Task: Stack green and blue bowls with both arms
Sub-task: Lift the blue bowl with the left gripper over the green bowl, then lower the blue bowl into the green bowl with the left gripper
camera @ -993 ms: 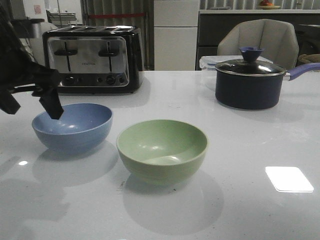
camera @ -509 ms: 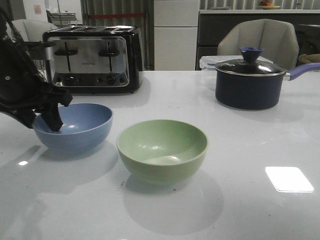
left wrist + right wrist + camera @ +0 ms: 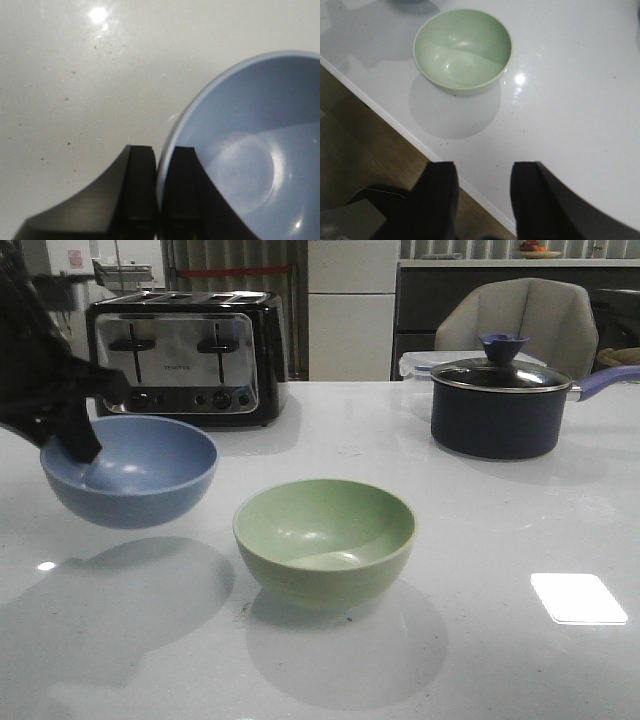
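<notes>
blue bowl (image 3: pixel 128 470) hangs above table's left edge, rim pinched by left gripper (image 3: pixel 159 200); keep it level, centre over green bowl (image 3: pixel 324 540) mid-table. right gripper (image 3: pixel 482 200) wide, empty.

Bright indoor light is falling from overhead onto a glossy white table (image 3: pixel 500 540). A bright rectangular glare patch (image 3: pixel 578 598) is showing on it near the front right in the front view, and a small round hotspot (image 3: pixel 98 14) is flaring in the left wrist view. Soft, wide shadows are spreading under the blue bowl (image 3: pixel 130 470) and the green bowl (image 3: pixel 325 540). The left gripper (image 3: pixel 75 440) is reading as a dark, nearly detail-free silhouette. In the left wrist view its fingers (image 3: pixel 135 200) are looking blurred and out of focus. The right wrist view is looking slightly soft, with the right gripper (image 3: pixel 482 200) fingers dark and soft-edged.
</notes>
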`<state>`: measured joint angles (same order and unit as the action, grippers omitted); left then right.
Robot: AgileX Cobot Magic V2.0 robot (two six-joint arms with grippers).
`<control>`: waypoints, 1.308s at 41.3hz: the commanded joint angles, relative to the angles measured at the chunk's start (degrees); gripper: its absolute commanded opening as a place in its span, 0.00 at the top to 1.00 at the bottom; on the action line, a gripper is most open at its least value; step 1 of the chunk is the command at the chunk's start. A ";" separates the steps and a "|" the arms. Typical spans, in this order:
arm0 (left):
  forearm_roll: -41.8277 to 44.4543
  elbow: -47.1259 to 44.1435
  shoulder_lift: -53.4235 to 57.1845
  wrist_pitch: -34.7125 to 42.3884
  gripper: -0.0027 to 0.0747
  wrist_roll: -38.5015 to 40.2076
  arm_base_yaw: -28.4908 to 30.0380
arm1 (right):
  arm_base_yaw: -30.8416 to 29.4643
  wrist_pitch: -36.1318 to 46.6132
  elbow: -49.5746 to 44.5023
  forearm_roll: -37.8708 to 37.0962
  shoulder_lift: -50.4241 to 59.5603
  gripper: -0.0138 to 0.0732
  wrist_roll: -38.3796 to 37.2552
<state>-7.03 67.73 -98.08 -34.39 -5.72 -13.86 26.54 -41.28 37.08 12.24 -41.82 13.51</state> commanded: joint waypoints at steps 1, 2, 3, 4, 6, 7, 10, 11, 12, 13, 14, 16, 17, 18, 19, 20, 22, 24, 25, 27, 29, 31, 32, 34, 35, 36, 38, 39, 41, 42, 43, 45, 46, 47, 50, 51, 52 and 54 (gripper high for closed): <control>-2.22 1.65 6.94 0.73 0.85 0.01 -0.93 | 0.10 3.53 1.46 0.11 0.37 0.40 0.75; -2.32 1.65 8.02 0.58 0.85 0.01 -1.29 | 0.10 3.53 1.46 0.11 0.37 0.40 0.75; -2.45 1.65 8.79 0.34 0.85 0.01 -1.63 | 0.10 3.53 1.46 0.11 0.37 0.40 0.75; -2.89 1.65 9.51 0.33 0.85 0.01 -1.95 | 0.10 3.53 1.46 0.11 0.37 0.40 0.75; -3.43 1.65 10.83 0.33 0.85 0.01 -2.82 | 0.10 3.53 1.46 0.11 0.37 0.40 0.75; -3.73 1.65 11.26 0.33 0.85 0.01 -3.29 | 0.10 3.53 1.46 0.11 0.37 0.40 0.75; -4.13 2.70 11.65 -0.82 0.85 -0.08 -4.99 | 0.10 3.53 1.46 0.11 0.37 0.40 0.75; -4.24 3.42 11.50 -1.37 0.85 -0.08 -5.83 | 0.10 3.53 1.46 0.11 0.37 0.40 0.75; -4.24 4.07 11.32 -2.17 0.85 -0.28 -6.52 | 0.10 3.53 1.46 0.11 0.37 0.40 0.75; -4.24 4.79 10.97 -2.81 0.85 -0.50 -7.26 | 0.10 3.53 1.46 0.11 0.37 0.40 0.75; -4.24 5.82 10.46 -3.43 0.85 -1.35 -8.28 | 0.10 3.53 1.46 0.11 0.37 0.40 0.75; -4.24 7.38 9.63 -4.55 0.85 -2.26 -9.87 | 0.10 3.53 1.46 0.11 0.37 0.40 0.75; -4.24 8.30 8.97 -4.79 0.85 -2.40 -10.86 | 0.10 3.53 1.46 0.11 0.37 0.40 0.75; -4.24 8.90 8.56 -4.90 0.85 -2.40 -11.59 | 0.10 3.53 1.46 0.11 0.37 0.40 0.75; -4.38 9.42 8.01 -4.90 0.85 -2.40 -12.29 | 0.10 3.53 1.46 0.11 0.37 0.40 0.75; -4.38 10.09 7.42 -4.90 0.85 -2.40 -13.26 | 0.10 3.53 1.46 0.11 0.37 0.40 0.75; -4.91 10.90 6.35 -4.90 0.85 -2.40 -14.58 | 0.10 3.53 1.46 0.11 0.37 0.40 0.75; -5.73 11.51 4.97 -4.63 0.85 -2.40 -15.92 | 0.10 3.53 1.46 0.11 0.37 0.40 0.75; -5.87 11.79 4.40 -4.36 0.85 -2.40 -16.43 | 0.10 3.53 1.46 0.11 0.37 0.40 0.75; -6.17 12.16 3.06 -3.87 0.85 -2.40 -17.50 | 0.10 3.53 1.46 0.11 0.37 0.40 0.75; -7.03 12.39 1.60 -3.57 0.85 -2.40 -18.30 | 0.10 3.53 1.46 0.11 0.37 0.40 0.75; -7.29 12.39 0.40 -2.99 0.85 -2.40 -18.90 | 0.10 3.53 1.46 0.11 0.37 0.40 0.75; -7.29 12.39 -0.18 -2.89 0.85 -2.40 -19.06 | 0.10 3.53 1.46 0.11 0.37 0.40 0.75; -7.93 12.39 -1.28 -2.74 0.85 -2.40 -19.47 | 0.10 3.53 1.46 0.11 0.37 0.40 0.75; -8.60 12.39 -1.76 -2.63 0.85 -2.40 -19.48 | 0.10 3.53 1.46 0.11 0.37 0.40 0.75; -8.86 12.39 -2.25 -2.63 0.85 -2.40 -19.48 | 0.10 3.53 1.46 0.11 0.37 0.40 0.75; -10.14 12.39 -3.17 -2.35 0.85 -2.40 -19.48 | 0.10 3.53 1.46 0.11 0.37 0.40 0.75; -10.69 12.39 -3.67 -2.19 0.85 -2.40 -19.48 | 0.10 3.53 1.46 0.11 0.37 0.40 0.75; -11.91 12.39 -4.53 -2.05 0.85 -2.40 -19.48 | 0.10 3.53 1.46 0.11 0.37 0.40 0.75; -12.21 12.39 -5.07 -1.92 0.85 -2.40 -19.48 | 0.10 3.53 1.46 0.11 0.37 0.40 0.75; -12.49 12.39 -5.36 -1.92 0.85 -2.40 -19.48 | 0.10 3.53 1.46 0.11 0.37 0.40 0.75; -12.61 12.39 -6.19 -1.92 0.85 -2.40 -19.48 | 0.10 3.53 1.46 0.11 0.37 0.40 0.75; -12.61 12.39 -6.57 -1.92 0.85 -2.40 -19.48 | 0.10 3.53 1.46 0.11 0.37 0.40 0.75; -12.61 12.39 -6.99 -2.03 0.84 -2.40 -19.48 | 0.10 3.53 1.46 0.11 0.37 0.40 0.75; -12.73 12.39 -7.73 -2.26 0.83 -2.40 -19.48 | 0.10 3.53 1.46 0.11 0.37 0.40 0.75; -12.84 12.39 -7.90 -2.26 0.82 -2.40 -19.48 | 0.10 3.53 1.46 0.11 0.37 0.40 0.75; -12.85 12.39 -8.02 -2.56 0.80 -2.40 -19.48 | 0.10 3.53 1.46 0.11 0.37 0.40 0.75; -12.85 12.39 -8.25 -2.71 0.76 -2.62 -19.48 | 0.10 3.53 1.46 0.11 0.37 0.40 0.75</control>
<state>-18.20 78.20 -108.89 -38.82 -8.11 -32.86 26.54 -41.28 37.08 12.24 -41.82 13.51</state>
